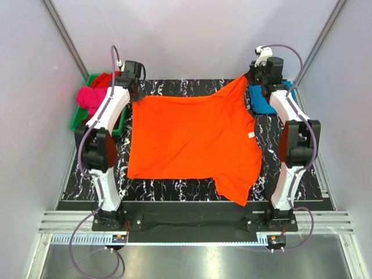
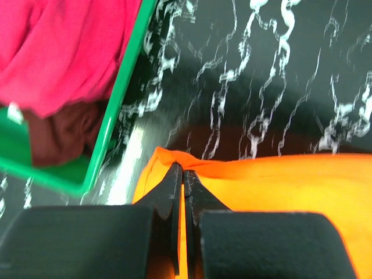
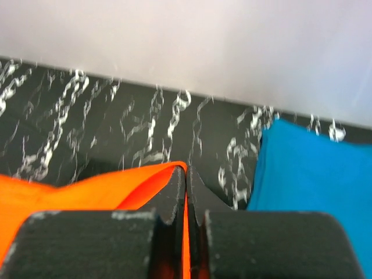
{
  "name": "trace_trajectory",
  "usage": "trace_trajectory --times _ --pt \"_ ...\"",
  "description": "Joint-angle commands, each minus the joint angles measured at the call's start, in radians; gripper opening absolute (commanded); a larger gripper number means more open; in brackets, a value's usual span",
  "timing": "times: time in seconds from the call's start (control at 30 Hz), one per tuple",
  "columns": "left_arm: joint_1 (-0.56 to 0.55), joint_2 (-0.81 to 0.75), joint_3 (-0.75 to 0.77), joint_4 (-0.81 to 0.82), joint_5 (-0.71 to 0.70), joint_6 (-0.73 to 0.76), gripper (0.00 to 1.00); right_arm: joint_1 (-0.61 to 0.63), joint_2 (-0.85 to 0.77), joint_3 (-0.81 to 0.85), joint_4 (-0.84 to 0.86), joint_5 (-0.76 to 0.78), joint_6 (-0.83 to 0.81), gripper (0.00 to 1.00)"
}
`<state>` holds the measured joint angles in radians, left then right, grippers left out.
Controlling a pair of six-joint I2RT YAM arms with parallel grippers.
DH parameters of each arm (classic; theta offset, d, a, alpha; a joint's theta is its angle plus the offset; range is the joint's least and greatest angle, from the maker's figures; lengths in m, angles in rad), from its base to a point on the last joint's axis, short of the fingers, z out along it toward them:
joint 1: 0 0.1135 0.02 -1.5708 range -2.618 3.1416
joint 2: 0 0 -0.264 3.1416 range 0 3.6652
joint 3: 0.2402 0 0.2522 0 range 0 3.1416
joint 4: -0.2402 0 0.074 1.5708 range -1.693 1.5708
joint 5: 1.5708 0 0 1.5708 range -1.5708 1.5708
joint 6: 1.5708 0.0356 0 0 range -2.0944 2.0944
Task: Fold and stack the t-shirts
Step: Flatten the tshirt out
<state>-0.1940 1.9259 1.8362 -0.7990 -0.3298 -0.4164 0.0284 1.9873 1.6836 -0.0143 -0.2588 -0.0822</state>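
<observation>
A bright orange t-shirt (image 1: 192,139) is spread across the middle of the black marbled table. My left gripper (image 1: 133,96) is shut on its far left corner (image 2: 174,158), thin orange cloth pinched between the jaws. At the far right, my right gripper (image 1: 249,78) is shut on the shirt's other far corner (image 3: 174,170), lifted a little off the table. A folded teal-blue t-shirt (image 1: 264,102) (image 3: 308,174) lies beside the right gripper. The magenta-pink t-shirt (image 1: 88,97) (image 2: 64,52) and a red one (image 1: 103,80) sit bunched in the green tray.
The green plastic tray (image 1: 78,119) (image 2: 113,110) stands at the table's far left, close to my left arm. Grey walls enclose the table on three sides. The orange shirt's near right sleeve (image 1: 235,186) reaches toward the table's front edge.
</observation>
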Motion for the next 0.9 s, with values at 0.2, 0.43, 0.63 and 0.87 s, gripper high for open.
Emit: trace_trajectory --times 0.2,0.43,0.63,0.87 --pt "0.06 0.148 0.196 0.178 0.143 0.076 0.0 0.007 0.296 0.364 0.161 -0.057 0.062 0.0" --pt "0.1 0.312 0.403 0.149 0.195 0.082 0.0 -0.004 0.458 0.58 0.169 -0.045 0.14 0.0" --pt "0.119 0.303 0.353 0.213 0.236 0.088 0.0 -0.002 0.466 0.593 0.128 -0.056 0.139 0.0" --pt "0.119 0.282 0.305 0.23 0.37 0.171 0.0 -0.005 0.343 0.44 0.036 -0.013 0.098 0.0"
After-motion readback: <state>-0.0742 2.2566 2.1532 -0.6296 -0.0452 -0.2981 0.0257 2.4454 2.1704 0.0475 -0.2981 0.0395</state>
